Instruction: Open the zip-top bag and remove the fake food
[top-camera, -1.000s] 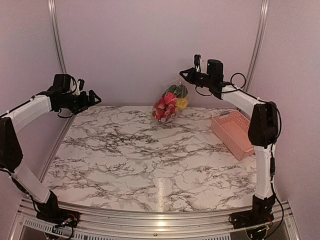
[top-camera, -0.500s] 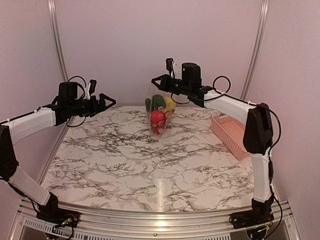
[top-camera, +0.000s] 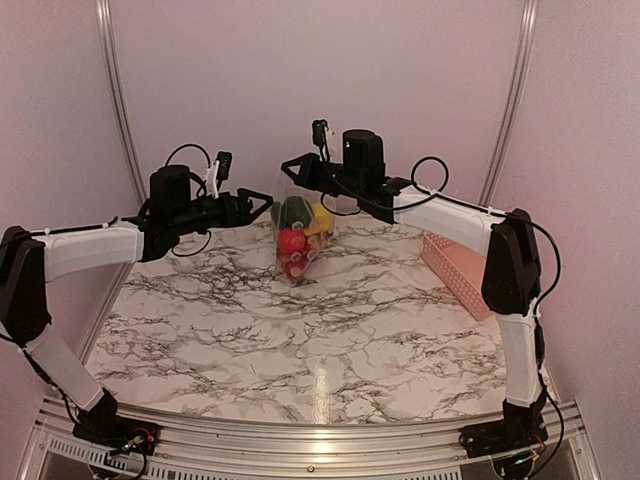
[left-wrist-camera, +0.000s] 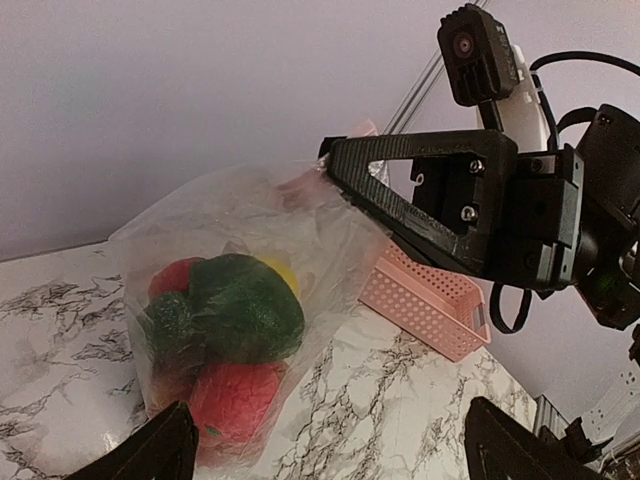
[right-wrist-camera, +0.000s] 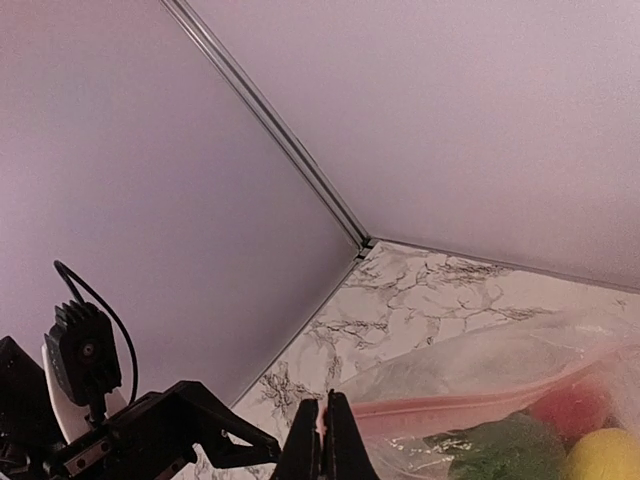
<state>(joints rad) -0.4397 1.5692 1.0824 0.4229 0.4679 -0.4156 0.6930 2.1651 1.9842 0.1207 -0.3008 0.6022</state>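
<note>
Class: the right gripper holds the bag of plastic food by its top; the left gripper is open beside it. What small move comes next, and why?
Probably ease the left gripper forward so its open jaws can close on the zip-top bag near its mouth. The right gripper pinches the top edge, and the fake food sits inside.

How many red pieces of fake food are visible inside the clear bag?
2: a lower red piece at the bottom of the zip-top bag, under the green piece; an upper red piece above and left of it. More may be hidden.
</note>
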